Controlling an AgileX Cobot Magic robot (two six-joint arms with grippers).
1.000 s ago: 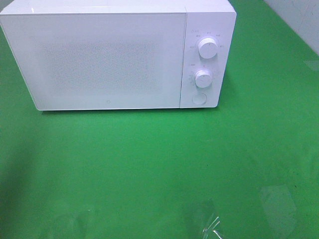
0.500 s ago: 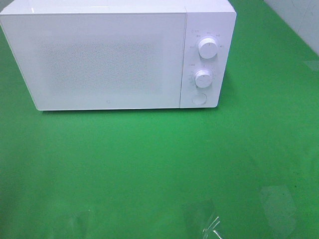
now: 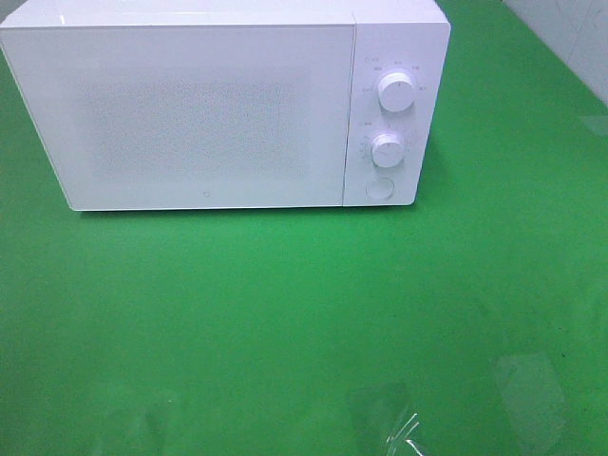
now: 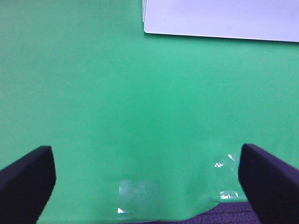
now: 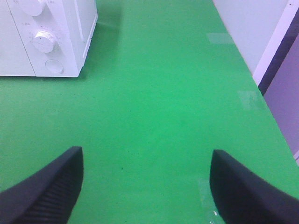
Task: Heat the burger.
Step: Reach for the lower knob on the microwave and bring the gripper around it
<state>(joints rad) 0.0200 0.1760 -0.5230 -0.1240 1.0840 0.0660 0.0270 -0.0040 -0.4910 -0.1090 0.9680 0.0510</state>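
Observation:
The burger is out of view in every frame. A white microwave (image 3: 223, 104) stands at the back of the green table with its door shut; its corner shows in the left wrist view (image 4: 219, 18) and its knob side in the right wrist view (image 5: 46, 37). My left gripper (image 4: 147, 186) is open over bare green cloth near the table's front edge, nothing between its dark fingers (image 4: 25, 179). My right gripper (image 5: 147, 186) is open too, empty, over the cloth in front and to the right of the microwave. Neither arm shows in the exterior high view.
The microwave's panel carries two round knobs (image 3: 396, 92) (image 3: 388, 150) and a round button (image 3: 379, 188). Clear tape patches (image 3: 527, 385) glint on the cloth near the front. A pale wall (image 5: 252, 28) borders the table's right edge.

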